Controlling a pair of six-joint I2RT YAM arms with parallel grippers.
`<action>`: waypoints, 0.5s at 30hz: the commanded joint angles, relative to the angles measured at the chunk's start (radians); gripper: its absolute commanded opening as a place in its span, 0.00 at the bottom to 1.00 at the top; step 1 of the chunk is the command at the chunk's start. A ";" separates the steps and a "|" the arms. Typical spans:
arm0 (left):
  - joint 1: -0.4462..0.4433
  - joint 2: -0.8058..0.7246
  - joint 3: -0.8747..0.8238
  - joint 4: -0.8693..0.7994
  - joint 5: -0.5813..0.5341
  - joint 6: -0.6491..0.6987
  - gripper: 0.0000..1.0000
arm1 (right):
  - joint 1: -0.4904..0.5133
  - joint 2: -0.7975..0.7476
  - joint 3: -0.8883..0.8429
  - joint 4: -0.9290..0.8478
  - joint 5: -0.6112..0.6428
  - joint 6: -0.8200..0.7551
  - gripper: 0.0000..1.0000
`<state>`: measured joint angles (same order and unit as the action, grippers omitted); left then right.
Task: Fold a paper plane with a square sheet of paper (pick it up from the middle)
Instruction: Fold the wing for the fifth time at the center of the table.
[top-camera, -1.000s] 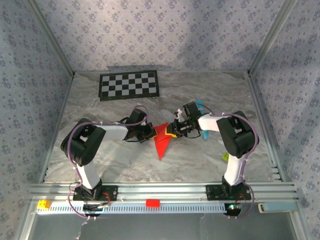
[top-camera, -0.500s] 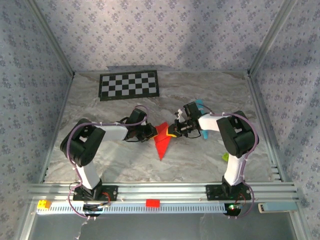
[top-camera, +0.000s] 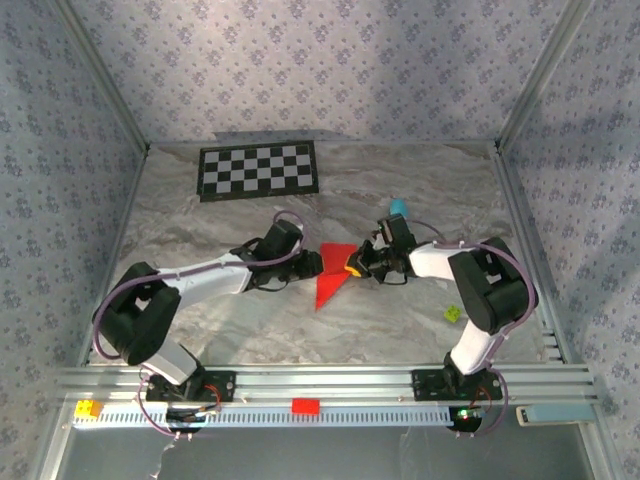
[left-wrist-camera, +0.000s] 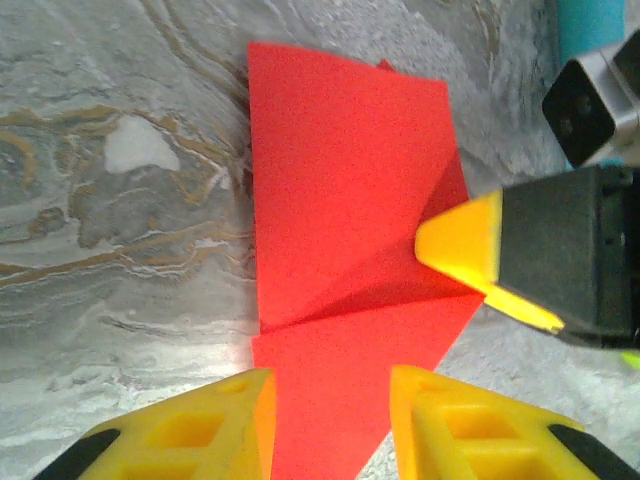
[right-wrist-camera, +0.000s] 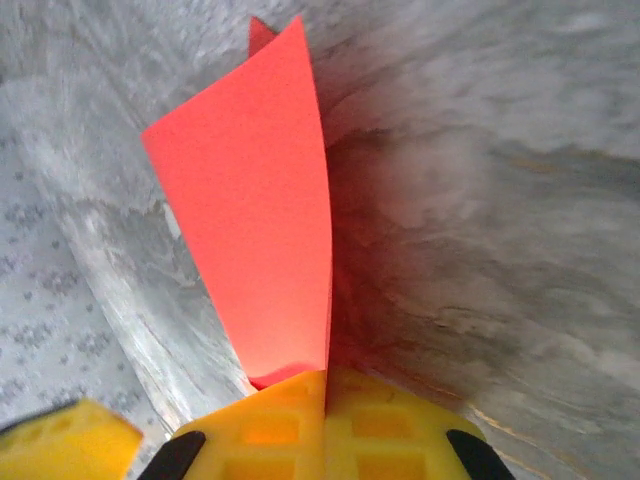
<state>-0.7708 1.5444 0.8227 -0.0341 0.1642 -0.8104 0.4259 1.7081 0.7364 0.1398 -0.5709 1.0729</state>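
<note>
Paper plane clamped in right pincer; left pincer stands parted

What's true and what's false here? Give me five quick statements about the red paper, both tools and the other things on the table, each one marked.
1. The right tool is shut on the red paper. True.
2. The left tool is clamped tight on the paper. False: the fingers of the left tool stand apart, with the paper's narrowing end between them.
3. The paper is a flat, unfolded square. False: it is folded, with creases and a pointed end.
4. The checkerboard lies on the far part of the table, apart from the paper. True.
5. The small red block lies on the paper. False: the block sits on the rail at the near edge.
</note>
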 joint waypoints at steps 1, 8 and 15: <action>-0.054 -0.021 0.032 -0.058 -0.073 0.099 0.34 | 0.010 -0.033 -0.016 0.054 0.065 0.124 0.00; -0.178 0.048 0.112 -0.142 -0.166 0.201 0.35 | 0.023 -0.040 -0.001 0.035 0.063 0.134 0.00; -0.255 0.170 0.232 -0.280 -0.314 0.268 0.36 | 0.023 -0.040 0.007 0.029 0.058 0.135 0.00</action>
<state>-1.0035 1.6730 1.0019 -0.2073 -0.0475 -0.5999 0.4438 1.6901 0.7307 0.1768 -0.5293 1.1896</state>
